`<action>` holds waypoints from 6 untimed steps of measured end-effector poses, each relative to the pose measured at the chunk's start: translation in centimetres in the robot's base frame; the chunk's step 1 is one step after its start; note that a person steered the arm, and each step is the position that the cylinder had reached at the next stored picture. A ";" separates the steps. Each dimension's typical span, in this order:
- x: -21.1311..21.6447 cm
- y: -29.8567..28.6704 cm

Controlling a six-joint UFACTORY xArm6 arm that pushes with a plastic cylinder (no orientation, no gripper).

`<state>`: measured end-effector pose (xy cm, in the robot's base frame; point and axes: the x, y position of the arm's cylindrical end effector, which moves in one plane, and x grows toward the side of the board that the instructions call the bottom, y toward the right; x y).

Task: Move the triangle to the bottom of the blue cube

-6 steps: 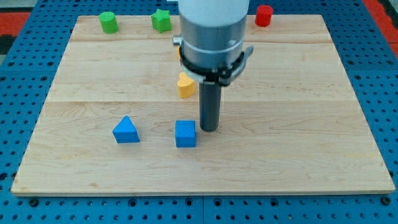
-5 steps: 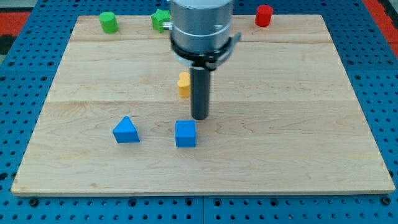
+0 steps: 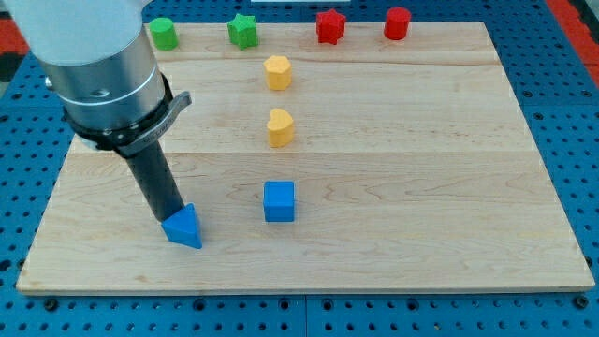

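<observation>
The blue triangle (image 3: 184, 227) lies on the wooden board near the view's bottom left. The blue cube (image 3: 279, 201) sits to its right and a little higher, about a hundred pixels away. My tip (image 3: 168, 216) is at the triangle's upper left edge and touches it. The rod slopes up to the view's left into the grey arm body.
Two yellow blocks (image 3: 277, 72) (image 3: 280, 127) stand in a column above the blue cube. Along the board's top edge are a green cylinder (image 3: 164, 33), a green star (image 3: 242, 31), a red star (image 3: 329, 26) and a red cylinder (image 3: 397, 22).
My tip has swung from just above the blue cube to the view's left, onto the triangle's upper left. The triangle has shifted down and a little left and turned. The cube has not moved.
</observation>
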<state>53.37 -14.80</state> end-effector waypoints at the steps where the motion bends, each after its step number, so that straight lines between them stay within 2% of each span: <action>1: 1.1 0.2; 2: 1.7 -0.5; 4: 1.3 3.0; 6: 3.7 -3.0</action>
<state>57.05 -17.77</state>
